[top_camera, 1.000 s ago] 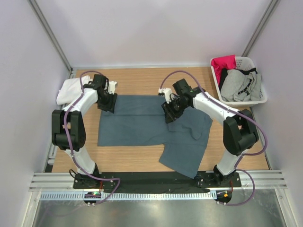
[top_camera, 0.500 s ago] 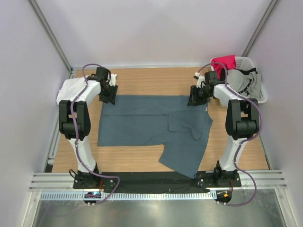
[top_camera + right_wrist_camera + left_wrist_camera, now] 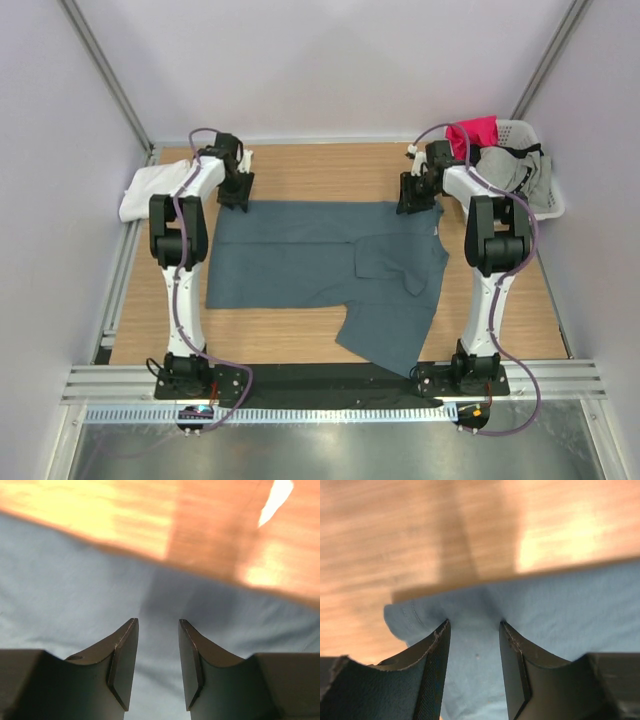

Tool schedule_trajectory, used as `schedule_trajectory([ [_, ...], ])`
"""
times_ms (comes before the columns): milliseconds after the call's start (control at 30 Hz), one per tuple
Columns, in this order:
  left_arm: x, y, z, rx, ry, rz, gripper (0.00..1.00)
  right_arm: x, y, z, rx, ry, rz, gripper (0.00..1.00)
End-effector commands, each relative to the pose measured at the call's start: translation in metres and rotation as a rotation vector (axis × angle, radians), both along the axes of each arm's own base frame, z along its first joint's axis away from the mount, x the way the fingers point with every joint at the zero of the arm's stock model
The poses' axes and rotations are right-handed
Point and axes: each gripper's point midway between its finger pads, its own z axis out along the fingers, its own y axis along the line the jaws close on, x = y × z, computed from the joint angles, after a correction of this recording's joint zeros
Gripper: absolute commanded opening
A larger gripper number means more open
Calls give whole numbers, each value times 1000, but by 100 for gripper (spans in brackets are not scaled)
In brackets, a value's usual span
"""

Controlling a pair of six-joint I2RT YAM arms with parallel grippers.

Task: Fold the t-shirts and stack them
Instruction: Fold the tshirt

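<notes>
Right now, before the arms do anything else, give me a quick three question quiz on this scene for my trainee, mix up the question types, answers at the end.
1. Fill in: the laundry basket stands by the far ____ corner of the table.
2. True or false: the left pincer is shut on the slate-blue t-shirt.
3. Where does the white t-shirt lie? A, in the laundry basket; B, at the table's far-left edge; C, on top of the slate-blue t-shirt.

Key: 1 right; 2 false, its jaws stand open; 3 B.
</notes>
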Motion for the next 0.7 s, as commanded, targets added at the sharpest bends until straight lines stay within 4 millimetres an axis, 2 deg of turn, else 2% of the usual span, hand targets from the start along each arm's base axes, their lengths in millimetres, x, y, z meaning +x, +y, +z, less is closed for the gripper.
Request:
schedule_trajectory([
  [0, 11, 3, 5, 2, 6, 24, 45, 21, -11, -5, -60, -16, -20, 44],
  [67, 20, 2, 9, 6, -14, 24, 45, 31, -18, -6, -102, -21, -37, 44],
  [133, 24, 4, 6, 16, -15, 21, 46, 36, -24, -17, -137, -5, -45, 44],
  [200, 30, 6, 9, 28, -31, 21, 46, 48, -30, -14, -171, -25, -49, 44],
  [233, 32, 7, 4, 32, -26, 22, 46, 49, -30, -22, -179, -12, -45, 44],
  [267, 33, 7, 4, 31, -23, 24, 46, 62, -32, -14, -188, -44, -52, 44],
  [300, 39, 7, 7, 29, -40, 27, 46, 68, -33, -13, -194, -56, -52, 44],
  [367, 42, 7, -1, 30, -26, 28, 46, 84, -32, -12, -199, -83, -53, 44],
  [533, 66, 10, 8, 56, -90, 37, 47, 108, -30, -7, -211, -128, -42, 44],
  [667, 82, 12, 5, 59, -124, 42, 47, 125, -26, -5, -210, -171, -47, 45],
])
